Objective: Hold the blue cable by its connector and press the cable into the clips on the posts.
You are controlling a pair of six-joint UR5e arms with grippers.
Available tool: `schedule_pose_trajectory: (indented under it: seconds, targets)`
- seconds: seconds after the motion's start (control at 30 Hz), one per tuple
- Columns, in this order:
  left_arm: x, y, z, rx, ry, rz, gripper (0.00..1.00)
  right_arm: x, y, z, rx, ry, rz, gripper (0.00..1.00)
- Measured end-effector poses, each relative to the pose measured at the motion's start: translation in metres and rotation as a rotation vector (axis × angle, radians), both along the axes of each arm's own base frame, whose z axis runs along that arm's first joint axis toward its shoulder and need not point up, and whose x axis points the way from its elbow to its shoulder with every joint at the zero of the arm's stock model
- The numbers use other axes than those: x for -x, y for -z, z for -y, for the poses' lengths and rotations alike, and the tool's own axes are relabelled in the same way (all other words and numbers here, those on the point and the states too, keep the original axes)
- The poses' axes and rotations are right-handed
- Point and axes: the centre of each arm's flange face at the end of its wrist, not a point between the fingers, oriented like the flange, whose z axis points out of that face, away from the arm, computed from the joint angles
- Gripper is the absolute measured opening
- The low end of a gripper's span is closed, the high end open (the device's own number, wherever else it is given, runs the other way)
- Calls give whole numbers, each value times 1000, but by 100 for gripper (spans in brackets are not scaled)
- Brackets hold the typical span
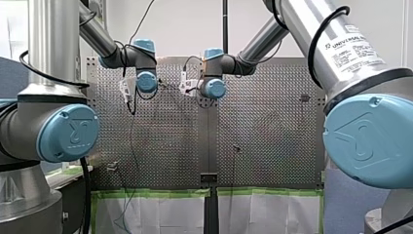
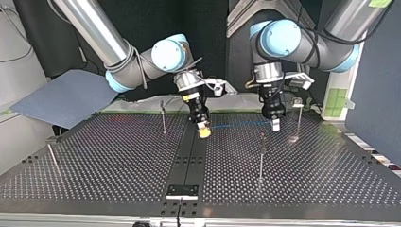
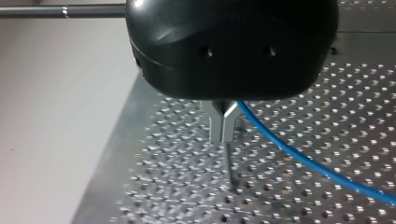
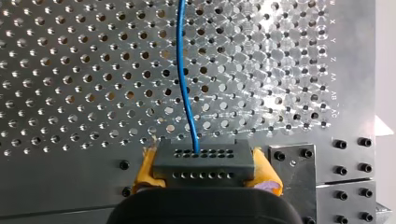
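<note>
Here yellow-padded right gripper clamps perforated connector (blue cable emerging).

Your perforated table is carrying thin posts: one is standing just beside your left gripper, another beside your right gripper, another well apart from both.

Both arms reach in, grippers pointing down.
My right gripper squeezes the grey connector between its yellow pads. My left gripper has its metal fingers pressed together on the blue cable.
</note>
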Motion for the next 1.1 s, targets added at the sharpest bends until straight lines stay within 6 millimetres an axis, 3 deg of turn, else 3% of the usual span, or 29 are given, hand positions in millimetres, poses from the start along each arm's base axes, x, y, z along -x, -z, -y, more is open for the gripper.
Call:
schedule_pose_trajectory:
  seconds: [0.47,0.87,1.1]
  targets:
    - [-12,0,-4,17,0,13,2,-4,2,10,-5,-12,3,0]
    - [-24,-8,-12,47,10,33,2,-18,-16,10,11,-34,18,0]
    - [-41,4,-15,45,11,-2,2,-19,-19,12,10,-34,18,0]
